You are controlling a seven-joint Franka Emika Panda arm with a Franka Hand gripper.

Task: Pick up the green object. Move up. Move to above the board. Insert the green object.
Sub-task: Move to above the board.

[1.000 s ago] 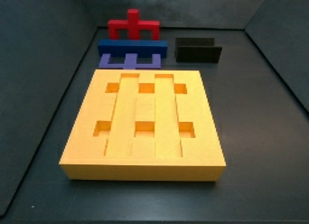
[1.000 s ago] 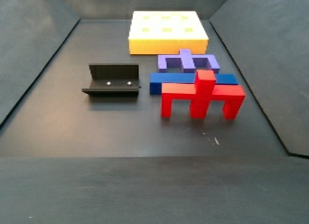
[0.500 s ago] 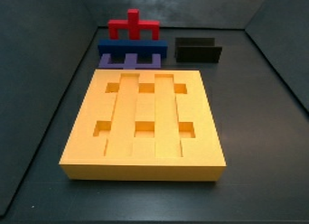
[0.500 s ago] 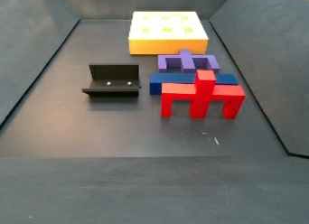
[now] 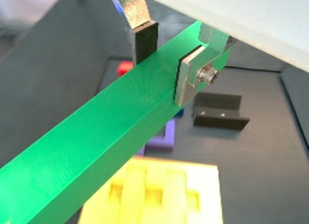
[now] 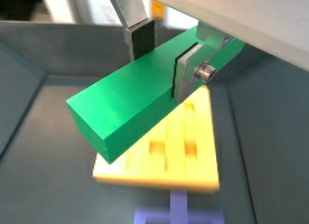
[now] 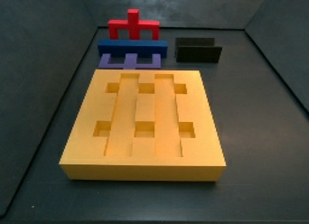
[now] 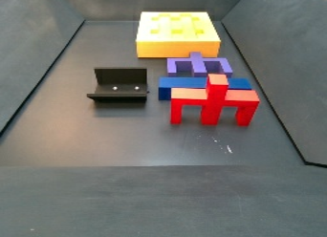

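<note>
— So where is the green bar (image 5: 115,128) sitting?

— Clamped in the gripper (image 5: 169,56), high over the worktop (image 7: 259,128); neither side view shows it. In both wrist views the silver fingers (image 6: 183,72) press its two long faces, and the yellow board (image 6: 182,146) lies below.

— How would it handle?

— Probably stiff and light, with smooth faces that could slip. Most of its length seems to hang to one side of the grip, so it may tip.

— A better hold?

— Nearer the middle, judging by that overhang.
</note>
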